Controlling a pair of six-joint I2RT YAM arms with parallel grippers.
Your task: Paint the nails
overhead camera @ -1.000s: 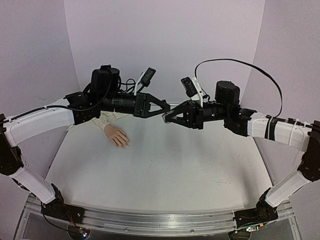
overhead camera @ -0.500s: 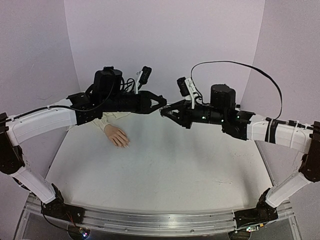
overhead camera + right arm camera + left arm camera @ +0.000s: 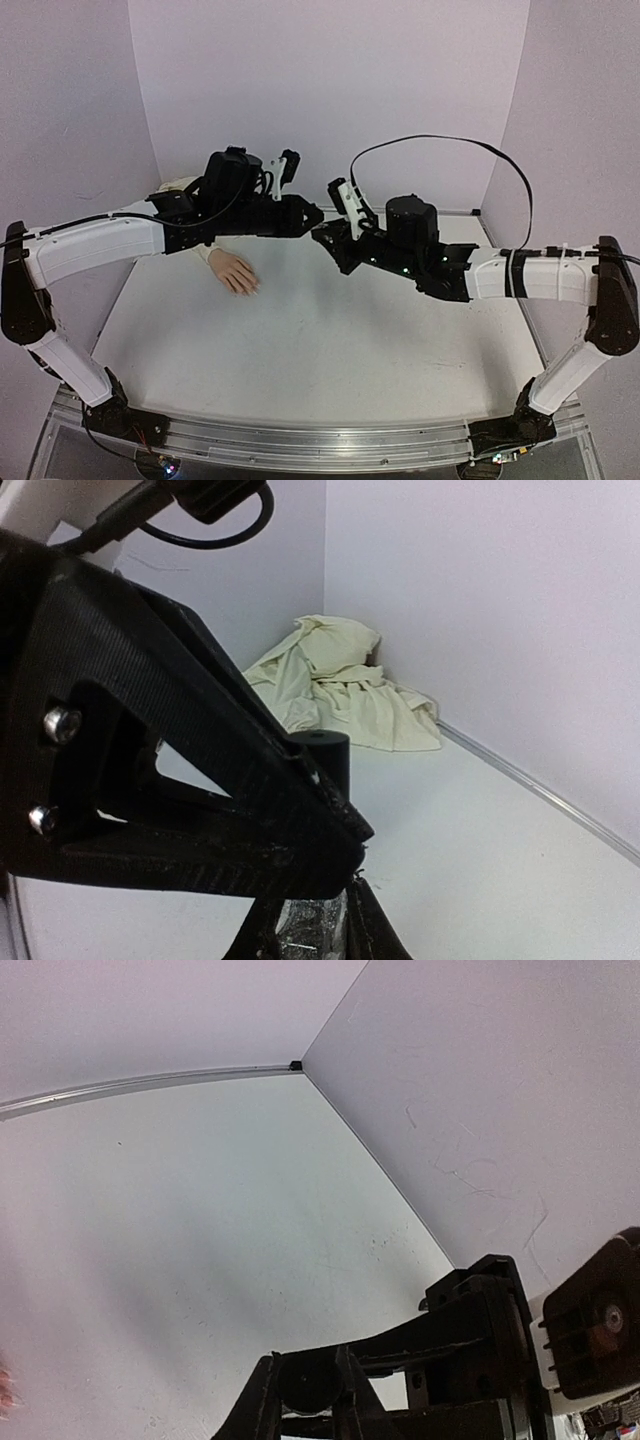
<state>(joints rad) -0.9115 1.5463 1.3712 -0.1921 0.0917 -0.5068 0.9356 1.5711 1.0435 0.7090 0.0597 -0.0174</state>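
Observation:
The pinkish-beige mannequin hand point(image 3: 235, 272) lies palm down at the table's back left, and its tiny nails point(image 3: 250, 288) are too small to make out. Its cream sleeve point(image 3: 340, 685) is bunched in the corner. My left gripper point(image 3: 316, 214) and right gripper point(image 3: 322, 236) meet tip to tip above the table's middle back. In the right wrist view the right gripper point(image 3: 312, 925) is shut on the glittery polish bottle point(image 3: 310, 930). In the left wrist view the left gripper point(image 3: 308, 1378) is shut on the bottle's black cap point(image 3: 308, 1380), which also shows in the right wrist view point(image 3: 322, 758).
Lilac walls point(image 3: 330, 90) close in the back and both sides of the white table point(image 3: 320, 340). A black cable point(image 3: 440, 142) loops above the right arm. The hand lies about a hand's width left of the grippers.
Both grippers have shifted a little left and down while staying tip to tip. The right arm has reached further left and its wrist has turned. The mannequin hand has not moved.

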